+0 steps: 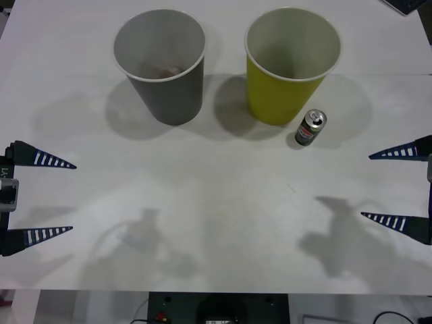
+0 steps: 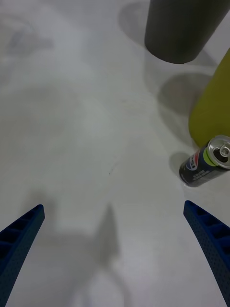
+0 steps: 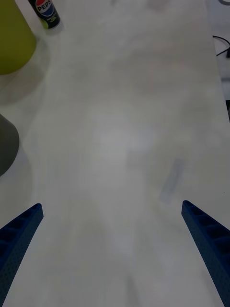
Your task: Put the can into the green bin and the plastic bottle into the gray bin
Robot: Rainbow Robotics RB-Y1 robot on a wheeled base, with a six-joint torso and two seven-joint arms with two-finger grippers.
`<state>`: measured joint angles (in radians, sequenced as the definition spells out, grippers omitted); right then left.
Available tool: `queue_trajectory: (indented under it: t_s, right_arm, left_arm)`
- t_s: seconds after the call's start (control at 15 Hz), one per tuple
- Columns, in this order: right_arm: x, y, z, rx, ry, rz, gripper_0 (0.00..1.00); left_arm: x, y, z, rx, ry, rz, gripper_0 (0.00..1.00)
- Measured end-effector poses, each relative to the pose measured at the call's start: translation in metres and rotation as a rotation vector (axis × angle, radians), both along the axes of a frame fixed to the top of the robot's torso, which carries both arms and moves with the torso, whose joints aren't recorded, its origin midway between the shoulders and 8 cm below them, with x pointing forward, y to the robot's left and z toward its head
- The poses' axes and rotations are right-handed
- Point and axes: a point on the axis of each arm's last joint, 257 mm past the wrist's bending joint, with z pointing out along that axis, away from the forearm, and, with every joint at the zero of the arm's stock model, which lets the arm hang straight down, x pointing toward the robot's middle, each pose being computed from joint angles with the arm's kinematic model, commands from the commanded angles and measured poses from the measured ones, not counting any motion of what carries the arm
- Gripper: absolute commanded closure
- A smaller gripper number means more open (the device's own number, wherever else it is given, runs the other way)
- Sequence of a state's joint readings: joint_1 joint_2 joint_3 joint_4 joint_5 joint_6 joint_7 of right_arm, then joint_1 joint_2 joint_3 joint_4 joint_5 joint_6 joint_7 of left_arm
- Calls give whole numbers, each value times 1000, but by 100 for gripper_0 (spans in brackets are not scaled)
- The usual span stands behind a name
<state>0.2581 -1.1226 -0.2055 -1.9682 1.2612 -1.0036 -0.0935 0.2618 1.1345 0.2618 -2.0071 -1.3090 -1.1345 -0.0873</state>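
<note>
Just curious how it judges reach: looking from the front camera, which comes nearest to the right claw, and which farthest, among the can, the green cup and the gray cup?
From the right claw, open at the table's right edge:
1. The can, standing on the table just right of the green cup.
2. The green bin, behind and left of the can.
3. The gray bin, farthest, on the left side.

Can upright beside the green bin

The can (image 2: 207,164) is seen on the tabletop (image 2: 86,134), just beside the green bin (image 2: 213,108); the right hand (image 2: 115,240) is held open.

A lab or test bench, by the look of it: a plain white desk (image 1: 216,223) with black cables (image 1: 398,316) and equipment just below the desk's near edge.
</note>
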Motion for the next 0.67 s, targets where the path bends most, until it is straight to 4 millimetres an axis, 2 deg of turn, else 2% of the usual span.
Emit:
queue_trajectory:
  t_s: [0.67]
  right_arm:
    - [19, 35, -24, 135, -25, -160, 0]
  left_arm:
    - [0, 0, 0, 0, 0, 0, 0]
